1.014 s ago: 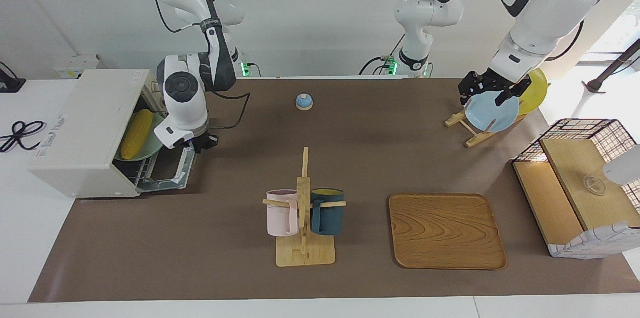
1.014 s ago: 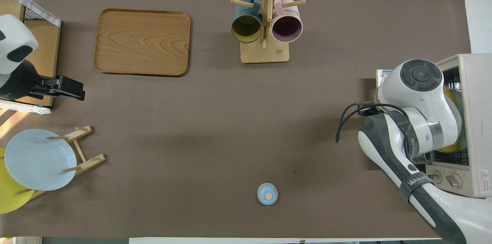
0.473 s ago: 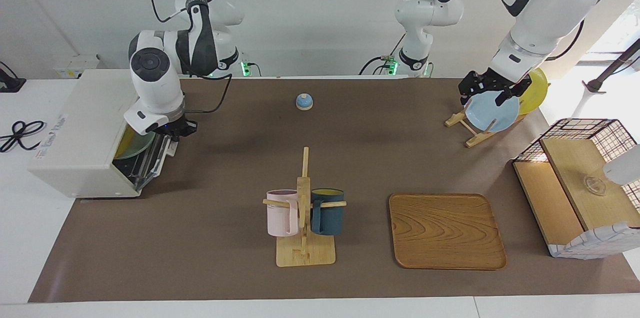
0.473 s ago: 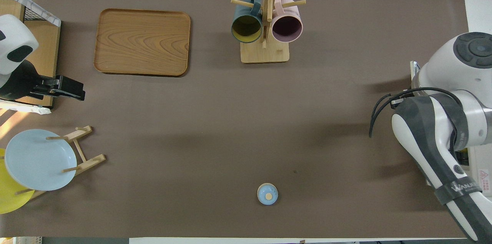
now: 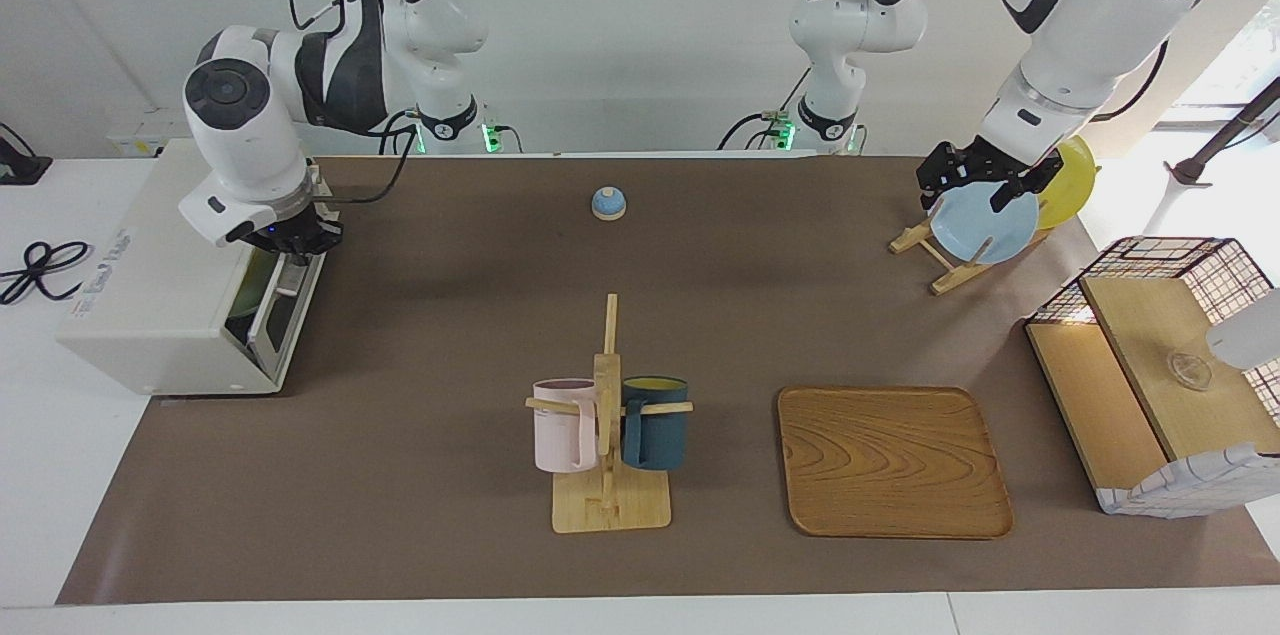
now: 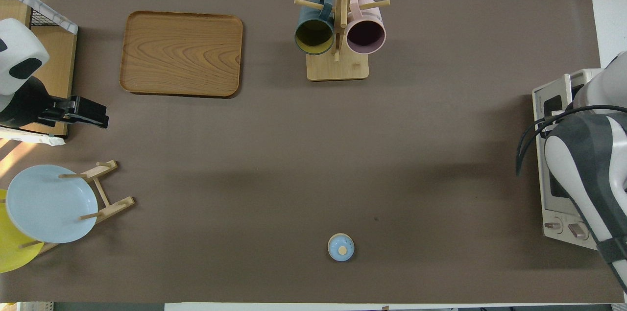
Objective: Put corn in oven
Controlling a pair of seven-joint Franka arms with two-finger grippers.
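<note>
Oven (image 5: 150, 285) at right arm's end, plate rack (image 5: 945, 260) at left arm's. Mug stand (image 5: 608, 455) beside tray (image 5: 893, 460), farther from robots than bell (image 5: 608, 203)

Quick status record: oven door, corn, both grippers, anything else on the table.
oven: toward the right arm's end of the table; door nearly shut, a narrow gap left
corn: not visible; only a sliver of a greenish plate shows through the gap
right gripper: shut, at the door's top edge
left gripper: open, high above the table beside the plate rack; arm waits
elsewhere: mug rack, tray, small blue bell
</note>
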